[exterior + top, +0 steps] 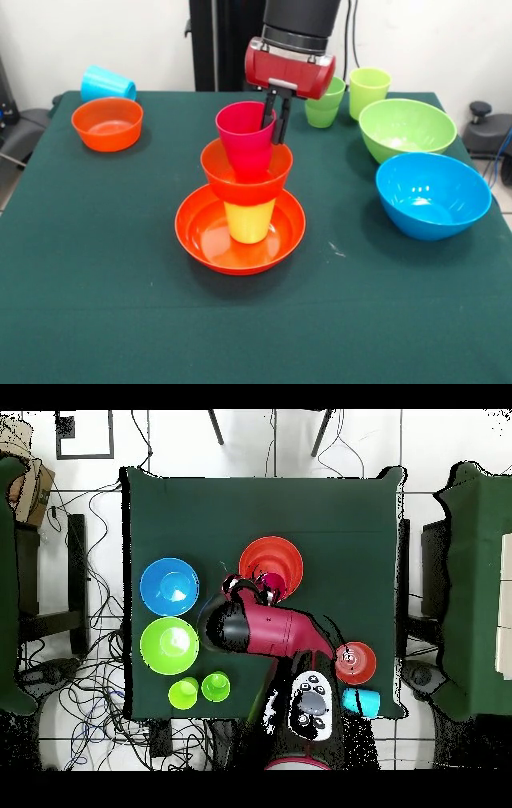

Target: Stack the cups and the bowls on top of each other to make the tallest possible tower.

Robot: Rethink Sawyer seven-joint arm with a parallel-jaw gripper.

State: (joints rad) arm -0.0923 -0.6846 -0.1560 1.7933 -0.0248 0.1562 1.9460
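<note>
The tower stands mid-table: a wide orange bowl (210, 240) as base, a yellow cup (249, 222) in it, a small orange bowl (232, 182) on that cup, and a pink cup (242, 132) on top, tilted a little. My gripper (274, 132) comes down from above, and its two black fingers (282, 124) straddle the pink cup's right rim, shut on it. In the overhead view the arm covers a small part of the tower. Only the wide orange bowl (275, 559), the small orange bowl and a bit of the pink cup (272, 588) show there.
Another small orange bowl (107, 123) and a sky blue cup (106, 83) on its side are at the far left. Two light green cups (324, 106) (369, 90), a lime green bowl (406, 128) and a large blue bowl (433, 195) are on the right.
</note>
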